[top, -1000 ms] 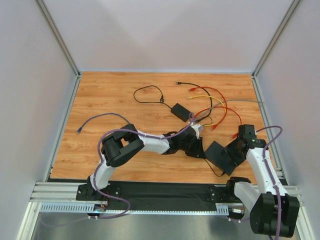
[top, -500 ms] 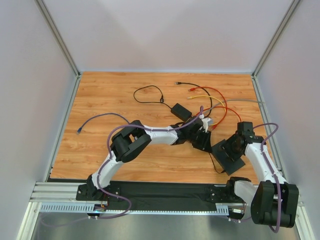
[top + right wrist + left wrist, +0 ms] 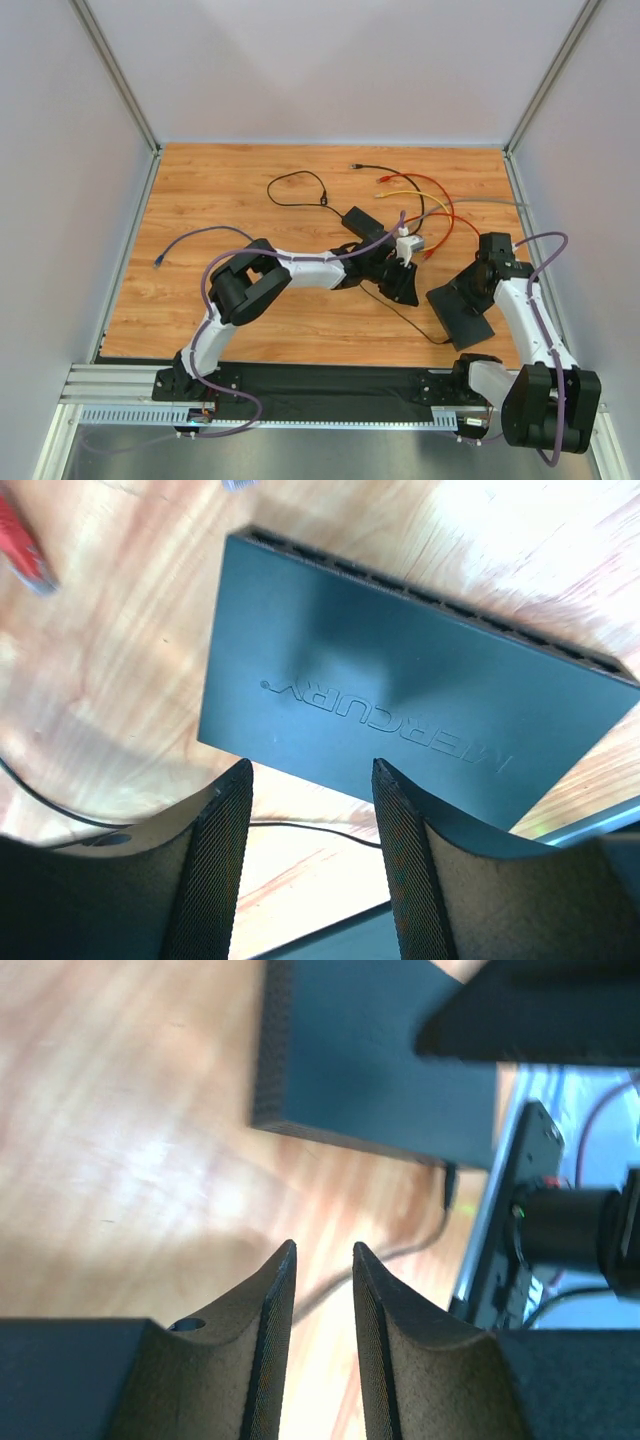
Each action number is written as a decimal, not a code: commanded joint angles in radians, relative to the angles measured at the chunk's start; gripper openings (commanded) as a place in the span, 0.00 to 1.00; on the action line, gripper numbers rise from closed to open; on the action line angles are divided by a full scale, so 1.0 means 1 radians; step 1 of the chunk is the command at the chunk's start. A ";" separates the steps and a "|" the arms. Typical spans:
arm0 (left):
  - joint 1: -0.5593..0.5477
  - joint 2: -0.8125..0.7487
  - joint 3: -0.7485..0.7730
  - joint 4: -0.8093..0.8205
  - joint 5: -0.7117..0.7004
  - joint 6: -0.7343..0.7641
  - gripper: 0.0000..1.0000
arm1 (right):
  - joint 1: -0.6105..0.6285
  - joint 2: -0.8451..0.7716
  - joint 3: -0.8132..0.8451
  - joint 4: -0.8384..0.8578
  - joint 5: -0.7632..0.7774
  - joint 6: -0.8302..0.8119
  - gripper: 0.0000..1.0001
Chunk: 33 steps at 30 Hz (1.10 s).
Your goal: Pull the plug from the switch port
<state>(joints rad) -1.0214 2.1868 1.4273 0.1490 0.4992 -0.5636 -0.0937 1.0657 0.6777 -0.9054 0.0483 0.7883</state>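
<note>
— Where is the switch [image 3: 462,306] lying?
— It is lying on the counter [image 3: 230,200], at the lower right of the overhead view. My right claw [image 3: 310,768] is hanging over one edge of it, fingers standing wide apart and gripping nothing. In the wrist view the box is filling the centre just past my fingertips. Whether they are touching it, I cannot tell.
— And the left claw [image 3: 323,1252]?
— It is hovering just left of the switch, fingers parted by a narrow gap, holding nothing. The switch is showing in the upper middle of that wrist view.
</note>
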 commanded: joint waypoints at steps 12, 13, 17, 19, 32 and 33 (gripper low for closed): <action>-0.200 -0.073 0.016 0.039 -0.060 0.367 0.41 | -0.124 -0.003 0.022 -0.020 -0.073 -0.064 0.53; -0.207 -0.064 0.033 0.011 -0.068 0.389 0.41 | -0.126 0.000 0.023 -0.020 -0.074 -0.066 0.53; -0.226 -0.030 0.096 -0.058 -0.108 0.442 0.42 | -0.127 -0.001 0.026 -0.026 -0.082 -0.069 0.54; -0.239 -0.018 0.107 -0.071 -0.155 0.458 0.42 | -0.136 0.005 0.025 -0.026 -0.099 -0.072 0.54; -0.285 0.047 0.113 -0.011 -0.248 0.427 0.42 | -0.330 0.023 0.008 -0.036 -0.246 -0.162 0.54; -0.287 0.047 0.107 0.004 -0.249 0.423 0.42 | -0.336 0.022 0.008 -0.038 -0.245 -0.167 0.54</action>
<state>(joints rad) -1.2930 2.2387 1.5146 0.1013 0.2588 -0.1509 -0.4118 1.0927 0.6788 -0.9321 -0.1581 0.6678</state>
